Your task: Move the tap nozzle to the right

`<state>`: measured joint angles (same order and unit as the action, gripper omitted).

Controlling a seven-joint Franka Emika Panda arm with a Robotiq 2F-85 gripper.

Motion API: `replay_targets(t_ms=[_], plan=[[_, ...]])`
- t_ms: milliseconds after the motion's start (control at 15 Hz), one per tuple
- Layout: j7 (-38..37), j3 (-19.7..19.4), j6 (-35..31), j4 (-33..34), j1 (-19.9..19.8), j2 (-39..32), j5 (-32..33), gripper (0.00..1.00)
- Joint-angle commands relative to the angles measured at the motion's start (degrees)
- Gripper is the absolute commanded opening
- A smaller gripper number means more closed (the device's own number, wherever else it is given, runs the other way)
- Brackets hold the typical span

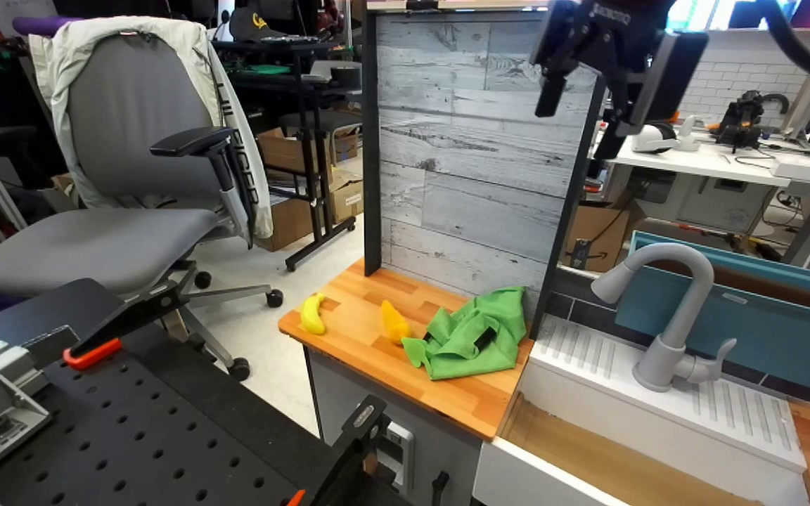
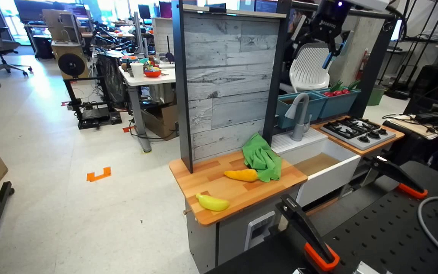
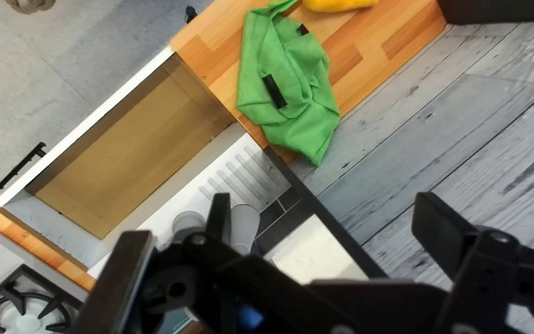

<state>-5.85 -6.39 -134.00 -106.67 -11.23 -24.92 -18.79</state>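
Within wrist view alone, the tap nozzle (image 3: 244, 226) is partly hidden; hand (image 3: 325, 211) gaping, empty.

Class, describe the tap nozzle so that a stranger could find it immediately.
Start at the white sink beside the wooden countertop. On the grooved drainboard along its back stands the tap nozzle. Unlike the boxy teal trough behind it, it is a matte grey tube arching over and curving down.

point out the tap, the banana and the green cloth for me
Tap (image 1: 690, 309): in an exterior view, on its neck below the bend.
Banana (image 2: 212, 203): in an exterior view, on the middle of its body.
Green cloth (image 3: 297, 85): in the wrist view, on its crumpled middle.
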Motion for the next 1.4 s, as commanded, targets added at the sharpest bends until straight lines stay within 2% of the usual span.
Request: replay_targets(t_ms=[0, 267, 467, 800, 1267, 1333], plan=[[-0.1, 0.2, 1.8, 9.3, -3.7, -8.0, -2.7, 1.0], [-2.6, 0.2, 0.7, 16.1, -6.6, -14.5, -3.6, 1.0], [-6.6, -0.7, -1.1, 20.1, -6.4, -18.7, -2.3, 1.0], [-13.9, -1.7, -6.6, 25.4, -4.7, -25.5, -1.3, 1.0], [-19.8, -4.7, -8.6, 27.8, -0.8, -31.4, 2.8, 1.0], [-20.3, -4.9, -8.7, 28.0, -0.4, -31.8, 3.3, 0.75]])
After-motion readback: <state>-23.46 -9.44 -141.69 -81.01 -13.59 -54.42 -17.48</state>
